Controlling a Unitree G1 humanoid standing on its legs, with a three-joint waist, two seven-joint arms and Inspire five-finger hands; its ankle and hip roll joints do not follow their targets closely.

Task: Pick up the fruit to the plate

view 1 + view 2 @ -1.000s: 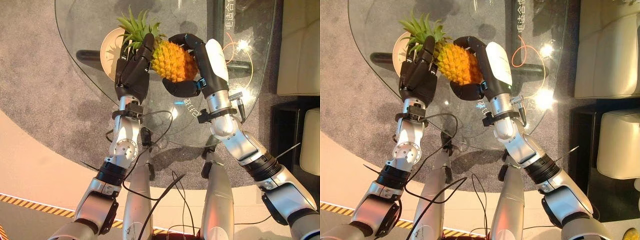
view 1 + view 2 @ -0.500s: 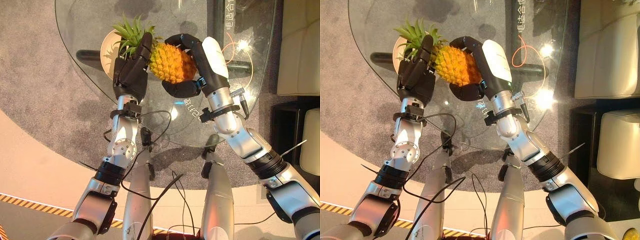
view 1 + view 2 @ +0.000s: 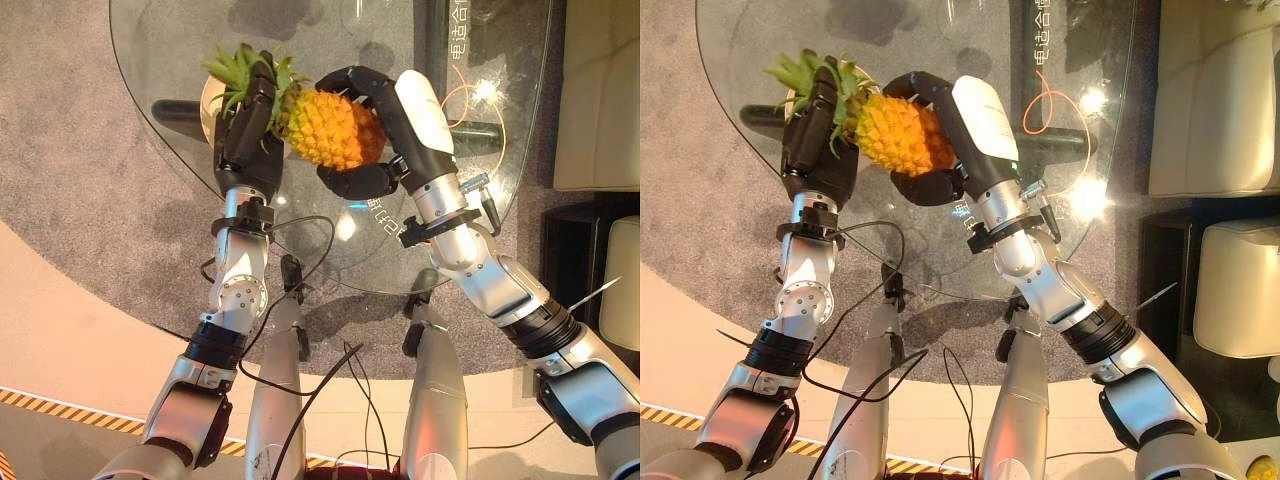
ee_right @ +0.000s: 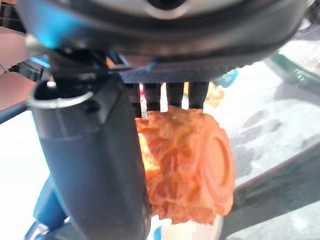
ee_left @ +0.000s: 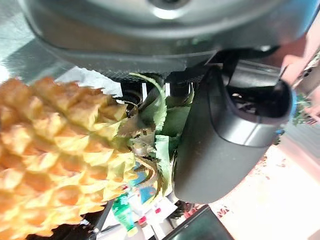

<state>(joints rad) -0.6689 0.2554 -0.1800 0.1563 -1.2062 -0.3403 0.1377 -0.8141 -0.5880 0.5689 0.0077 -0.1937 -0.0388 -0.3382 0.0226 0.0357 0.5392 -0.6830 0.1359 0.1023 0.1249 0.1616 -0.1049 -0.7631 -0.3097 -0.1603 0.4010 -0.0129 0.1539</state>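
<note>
Nearest the robot, the two silver-grey arms reach up over the round glass desk [image 3: 480,190]. The left hand [image 3: 245,140] has its fingers curled against the green leafy crown of the pineapple [image 3: 330,130], and the right hand [image 3: 375,135] (white cover on its back) wraps fingers over the top and thumb under the orange body, so both hands grip the fruit between them. The pineapple is held above the desk, lying on its side with the crown toward the robot's left. Beyond and beneath the crown, the pale plate [image 3: 211,97] sits on the desk near its far left edge, partly hidden by the leaves.
</note>
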